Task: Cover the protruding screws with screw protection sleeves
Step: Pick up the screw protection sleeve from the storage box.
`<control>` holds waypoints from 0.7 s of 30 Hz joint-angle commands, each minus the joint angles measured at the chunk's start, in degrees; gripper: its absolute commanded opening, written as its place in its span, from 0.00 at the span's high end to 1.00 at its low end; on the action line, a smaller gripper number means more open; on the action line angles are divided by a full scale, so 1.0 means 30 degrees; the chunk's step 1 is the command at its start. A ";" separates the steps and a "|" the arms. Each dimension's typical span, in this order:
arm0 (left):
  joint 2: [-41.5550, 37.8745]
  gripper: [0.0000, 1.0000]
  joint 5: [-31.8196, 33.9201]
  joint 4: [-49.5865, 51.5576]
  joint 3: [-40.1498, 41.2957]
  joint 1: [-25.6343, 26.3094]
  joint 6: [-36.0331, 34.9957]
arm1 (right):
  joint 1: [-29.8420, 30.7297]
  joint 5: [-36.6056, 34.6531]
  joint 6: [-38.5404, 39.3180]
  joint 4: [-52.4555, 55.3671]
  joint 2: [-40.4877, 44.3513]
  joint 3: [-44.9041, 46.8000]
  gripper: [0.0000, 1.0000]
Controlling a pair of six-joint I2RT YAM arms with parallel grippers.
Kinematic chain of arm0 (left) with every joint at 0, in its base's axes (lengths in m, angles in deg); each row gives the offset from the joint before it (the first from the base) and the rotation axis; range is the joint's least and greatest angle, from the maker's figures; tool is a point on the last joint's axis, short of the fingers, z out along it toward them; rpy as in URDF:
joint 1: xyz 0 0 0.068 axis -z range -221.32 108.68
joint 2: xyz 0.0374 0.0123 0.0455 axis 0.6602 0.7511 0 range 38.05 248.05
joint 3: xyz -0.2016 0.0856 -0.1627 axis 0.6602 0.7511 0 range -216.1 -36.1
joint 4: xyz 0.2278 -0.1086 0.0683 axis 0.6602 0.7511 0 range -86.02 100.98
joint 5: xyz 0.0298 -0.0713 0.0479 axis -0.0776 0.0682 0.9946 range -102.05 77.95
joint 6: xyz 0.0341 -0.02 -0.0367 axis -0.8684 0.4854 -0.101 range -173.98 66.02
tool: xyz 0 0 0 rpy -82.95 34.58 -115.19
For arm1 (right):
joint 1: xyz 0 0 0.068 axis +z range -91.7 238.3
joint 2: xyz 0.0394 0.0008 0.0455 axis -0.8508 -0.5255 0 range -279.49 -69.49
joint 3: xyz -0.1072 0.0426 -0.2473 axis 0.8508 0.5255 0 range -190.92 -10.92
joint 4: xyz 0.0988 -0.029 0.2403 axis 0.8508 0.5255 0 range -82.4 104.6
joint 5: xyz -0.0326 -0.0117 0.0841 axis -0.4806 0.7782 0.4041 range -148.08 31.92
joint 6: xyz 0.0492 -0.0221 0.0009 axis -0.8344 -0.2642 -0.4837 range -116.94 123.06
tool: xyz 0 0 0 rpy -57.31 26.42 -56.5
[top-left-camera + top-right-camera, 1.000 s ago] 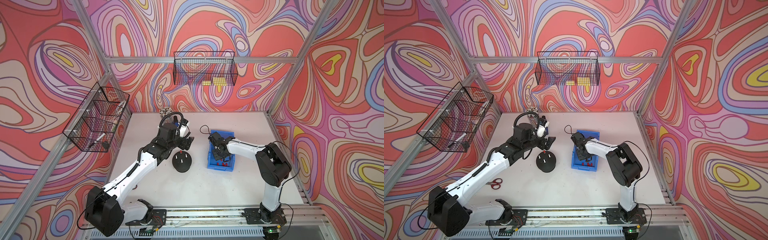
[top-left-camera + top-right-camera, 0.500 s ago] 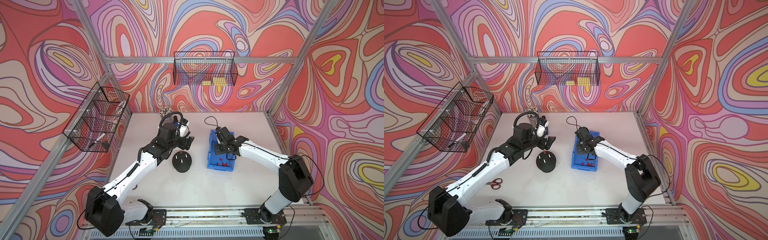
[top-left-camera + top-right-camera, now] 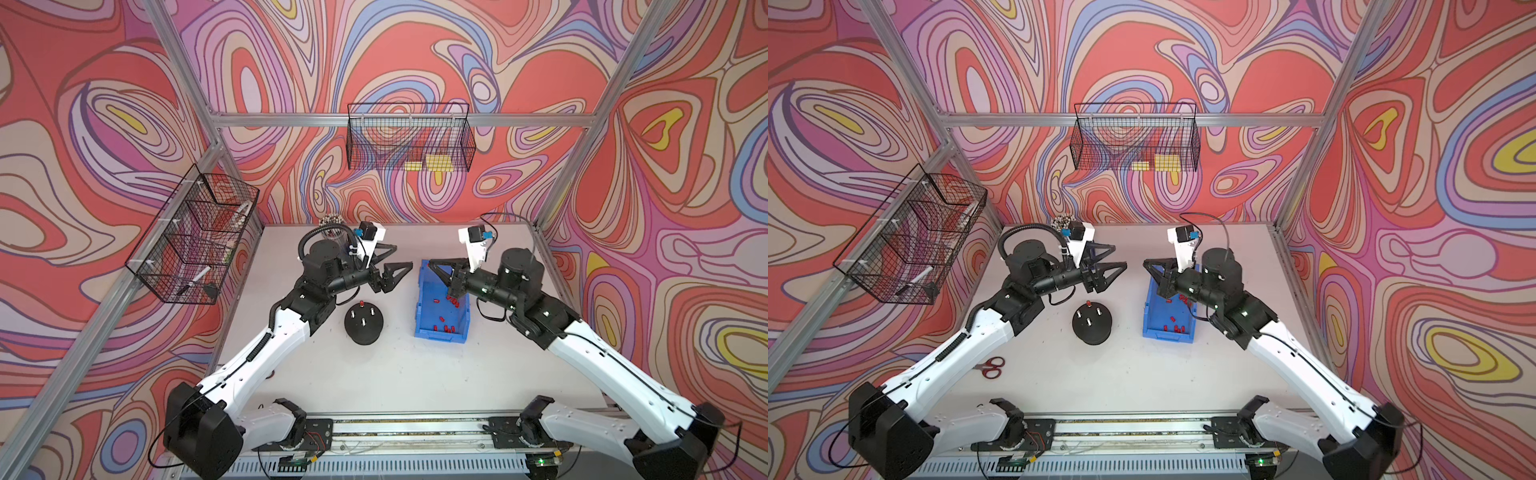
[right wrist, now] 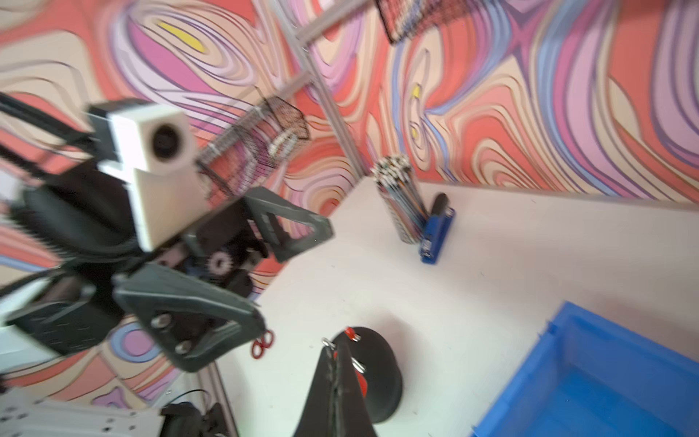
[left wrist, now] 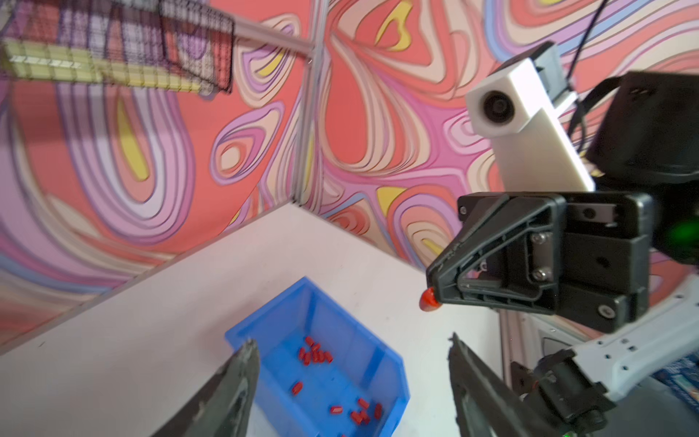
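Progress: early stage, one fitting of four complete. Left claw stands released, jaws spread, nothing between them, raised off the counter. Below it, and a little back towards its own arm, sits one black dome base carrying the protruding screws, four in all. One screw, the one nearest beneath the left claw, wears a red cap. The other three, bare studs and, stand uncovered. To the right, one blue bin rests on the counter beneath the right claw and holds the loose screw protection sleeves. These number upward of a dozen, but are too small and bunched for an exact count. Right claw is clenched, raised over the far end of the bin, tips pointing towards the left claw and apart from it. In the left wrist view, one red sleeve is nipped at its very tip. Judgement: the second fitting is in hand, with its sleeve lifted but not yet brought over a stud. Outstanding: three studs to cover, the bin stock being ample.
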 commanded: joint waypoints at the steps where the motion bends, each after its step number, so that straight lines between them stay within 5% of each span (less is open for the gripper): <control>1: 0.0425 0.23 -0.4239 -0.7065 -0.0062 0.0002 0.4121 | -0.0086 0.3297 -0.1802 -0.3977 0.0601 0.0436 1.00; 8: 0.1834 0.28 -0.5844 -1.1531 -0.1023 0.0241 0.8353 | -0.0094 0.4312 -0.3428 -0.6360 0.0796 0.0344 1.00; 13: 0.1681 0.36 -0.6500 -1.1137 -0.1136 0.0712 0.8194 | -0.0080 0.4435 -0.4404 -0.7660 0.0783 0.0619 1.00; 16: 0.1665 0.48 -0.6608 -1.0921 -0.1138 0.0882 0.8145 | -0.0086 0.4368 -0.4728 -0.8030 0.0798 0.0717 1.00; 21: 0.1810 0.46 -0.6575 -1.0534 -0.1465 0.1118 0.8095 | -0.0087 0.4593 -0.5473 -0.8760 0.0485 0.0797 1.00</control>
